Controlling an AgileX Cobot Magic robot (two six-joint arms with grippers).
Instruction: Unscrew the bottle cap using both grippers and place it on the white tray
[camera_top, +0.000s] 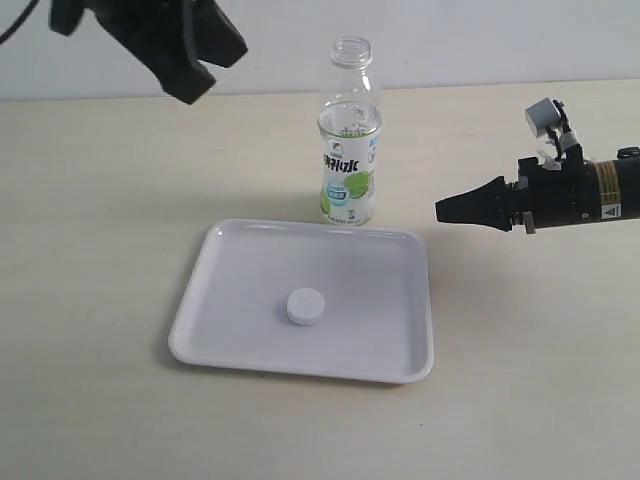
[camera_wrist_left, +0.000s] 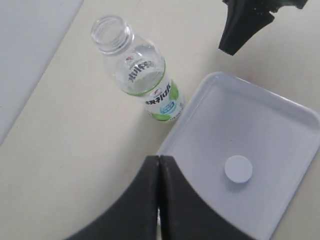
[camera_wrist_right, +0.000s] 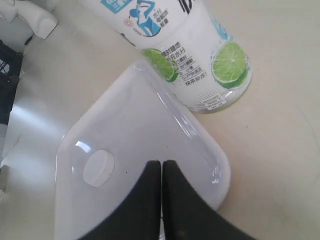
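The cap (camera_top: 305, 306) lies flat near the middle of the tray (camera_top: 230, 300) on the desk (camera_top: 90, 200). The uncapped bottle (camera_top: 349, 150) stands upright just beyond the tray's far edge. The left end effector (camera_wrist_left: 159, 160) hangs above with its fingers together and empty. The right end effector (camera_wrist_right: 161, 164), also pressed together and empty, sits to the right of the bottle.

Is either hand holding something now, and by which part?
Nothing is held. The left hand and the right hand are both shut and empty; the bottle cap lies free on the white tray.
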